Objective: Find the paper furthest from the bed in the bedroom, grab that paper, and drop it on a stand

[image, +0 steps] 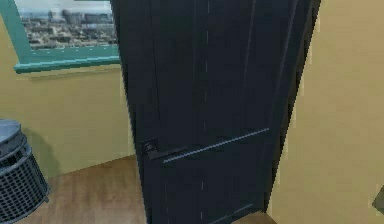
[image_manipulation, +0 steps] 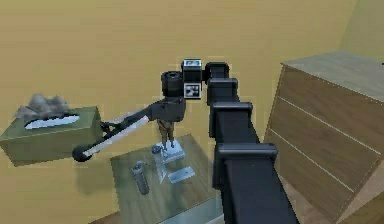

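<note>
Yellow walls (image: 70, 110), dark panelled door (image: 210, 100), teal-framed window (image: 65, 35), wooden floor (image: 95, 195), wooden dresser (image_manipulation: 330, 110)

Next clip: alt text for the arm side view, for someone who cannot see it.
The robot's dark arm extends toward a yellow wall, its jaws up and left of a small table bearing a few small items. An olive tissue box shows at the left and a wooden dresser at the right.

door (image: 210, 110) dead ahead, window (image: 65, 35) to its upper left, basket (image: 18, 178) below that, tissue box (image_manipulation: 50, 138) left of table (image_manipulation: 165, 203), dresser (image_manipulation: 330, 110) right
</note>
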Tool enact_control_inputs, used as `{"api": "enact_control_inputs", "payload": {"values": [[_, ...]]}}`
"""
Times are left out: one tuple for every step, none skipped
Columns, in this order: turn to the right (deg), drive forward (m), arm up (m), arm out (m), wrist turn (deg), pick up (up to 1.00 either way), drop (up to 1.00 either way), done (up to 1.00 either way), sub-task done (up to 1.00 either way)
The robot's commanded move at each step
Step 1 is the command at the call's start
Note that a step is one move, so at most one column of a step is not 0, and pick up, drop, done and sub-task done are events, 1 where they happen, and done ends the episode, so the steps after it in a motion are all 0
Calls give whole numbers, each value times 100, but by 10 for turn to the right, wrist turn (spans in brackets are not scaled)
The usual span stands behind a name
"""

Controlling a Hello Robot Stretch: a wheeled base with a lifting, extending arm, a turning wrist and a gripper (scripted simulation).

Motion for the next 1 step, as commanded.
{"api": "enact_control_inputs", "payload": {"values": [[0,0,0,0,450,0,0,0,0]]}}
